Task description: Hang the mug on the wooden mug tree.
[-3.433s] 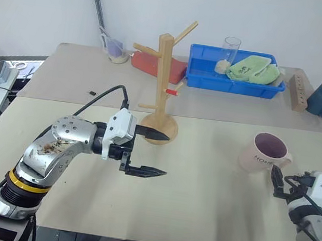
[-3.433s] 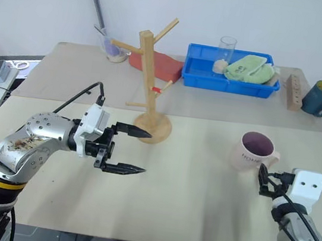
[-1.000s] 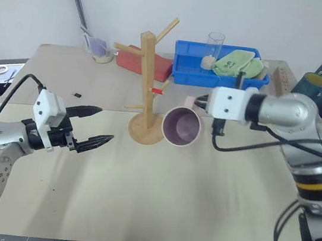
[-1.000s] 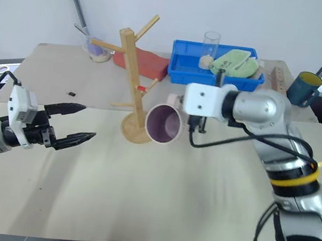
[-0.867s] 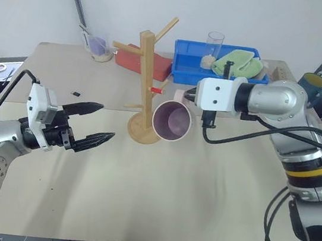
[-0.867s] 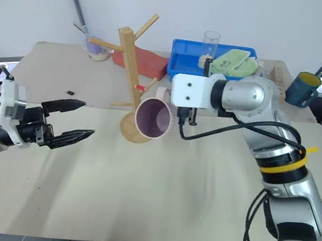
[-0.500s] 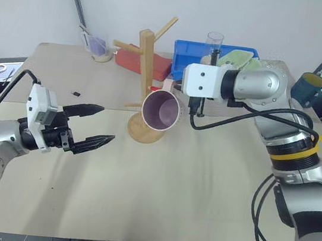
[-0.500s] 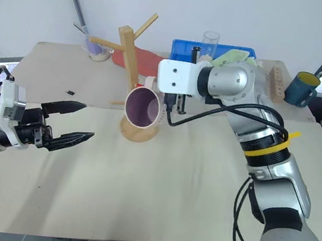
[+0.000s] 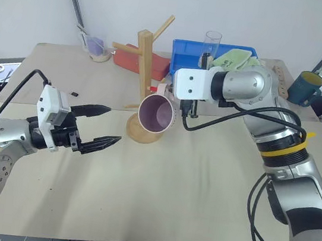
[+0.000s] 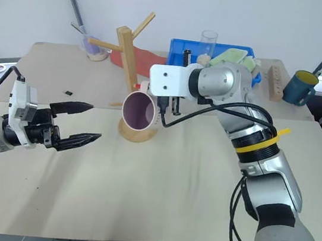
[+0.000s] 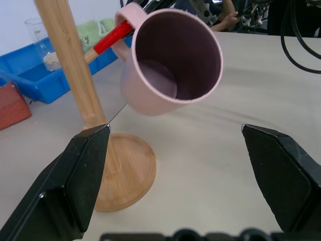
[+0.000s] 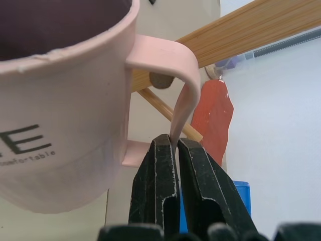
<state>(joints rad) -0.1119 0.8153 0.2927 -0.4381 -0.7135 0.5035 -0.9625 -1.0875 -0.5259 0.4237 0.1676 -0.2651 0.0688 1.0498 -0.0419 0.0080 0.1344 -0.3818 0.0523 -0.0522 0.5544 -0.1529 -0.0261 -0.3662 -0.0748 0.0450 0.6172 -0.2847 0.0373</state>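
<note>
The right pincer (image 12: 176, 150) is pressed together on the thin pink handle of the pale pink-cream ceramic mug (image 9: 156, 113) with the purplish inside — the two black fingertips nip the handle's outer curve. The mug hangs in the air, tipped on its side with its mouth facing the robot, right against the light wooden mug tree (image 9: 143, 88) with its round disc base and angled pegs. In the left wrist view the red-tipped peg (image 11: 111, 38) sits at the handle loop, and the tip seems to be entering it; whether it is through cannot be told for sure.

So the pick-up and the carry are done. What is left, as I judge it, is sliding the handle well onto the peg, letting the peg take the weight, and letting go.

The left pincer (image 9: 105, 127) is spread wide and empty, hovering over the pale surface (image 9: 200, 186) to the left of the tree's base — near, not touching.
</note>
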